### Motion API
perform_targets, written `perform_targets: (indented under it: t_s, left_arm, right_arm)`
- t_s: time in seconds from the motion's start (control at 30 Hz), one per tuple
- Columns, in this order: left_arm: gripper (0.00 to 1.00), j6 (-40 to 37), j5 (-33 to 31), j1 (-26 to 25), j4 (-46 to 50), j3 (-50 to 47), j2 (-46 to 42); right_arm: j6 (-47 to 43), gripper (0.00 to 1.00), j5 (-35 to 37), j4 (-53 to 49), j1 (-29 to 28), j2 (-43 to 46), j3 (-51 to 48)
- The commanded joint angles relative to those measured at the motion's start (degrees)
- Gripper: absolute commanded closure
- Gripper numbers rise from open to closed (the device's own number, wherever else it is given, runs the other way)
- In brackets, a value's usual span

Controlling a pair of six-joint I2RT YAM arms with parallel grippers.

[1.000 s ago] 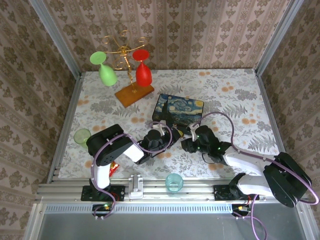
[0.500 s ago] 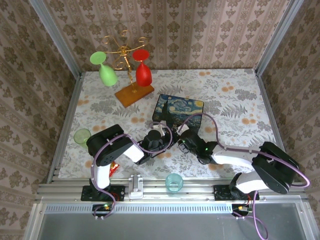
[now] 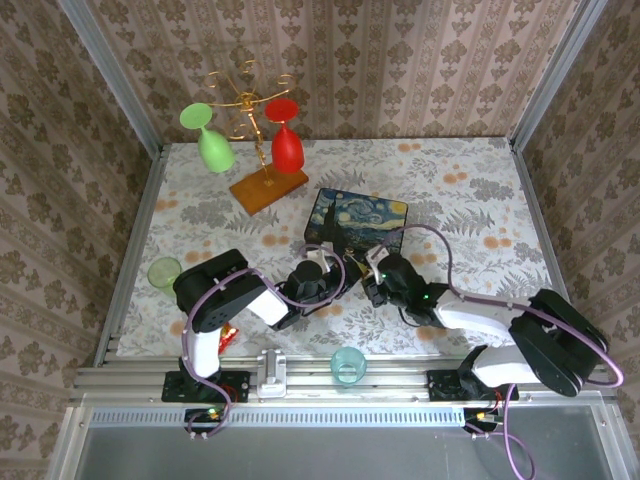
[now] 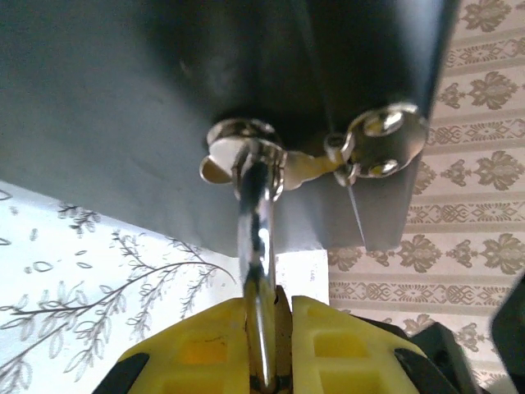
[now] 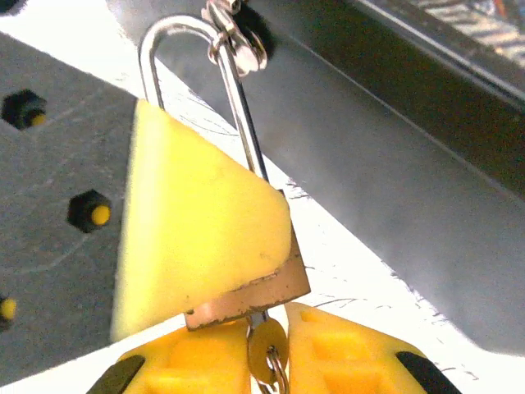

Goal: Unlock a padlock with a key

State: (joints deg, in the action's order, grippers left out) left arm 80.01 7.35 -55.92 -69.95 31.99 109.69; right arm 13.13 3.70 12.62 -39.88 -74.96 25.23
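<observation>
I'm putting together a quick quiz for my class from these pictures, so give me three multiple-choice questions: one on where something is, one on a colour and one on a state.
1. Where does the padlock hang?
A on a wall hook; B from the clasp of the painted box; C inside a cup.
2. What hangs on the rack?
A two blue bowls; B two clear jars; C a green glass and a red glass.
3. How is the left gripper?
A shut on the padlock; B wide open; C shut on a cup.
Answers: 1 B, its loop passes through the clasp's ring. 2 C, plain from above. 3 A, its yellow fingers pinch the padlock.
</observation>
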Motion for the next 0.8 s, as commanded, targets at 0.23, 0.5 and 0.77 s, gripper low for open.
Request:
perform_targets:
  t_s: [0.23,0.5,0.77]
  left_arm:
    - [0.79,-2.19,-0.29,0.34,-4.34,-1.82,-1.35]
    - [0.69,-5.07,-2.52,1.84,-4.18,-5.08,-0.88]
    - [0.82,-8.89,-2.21,2.57,-2.1,-5.43,2.13]
  right_arm:
    - [12.48,0.85,-22.47,7.2,7.13,4.69,-5.37]
    - [17.22,0.87,-27.73,10.2,9.25,0.43,-6.76]
    - [21.72,0.88,-30.57,16.89,10.52,-1.91,-9.15]
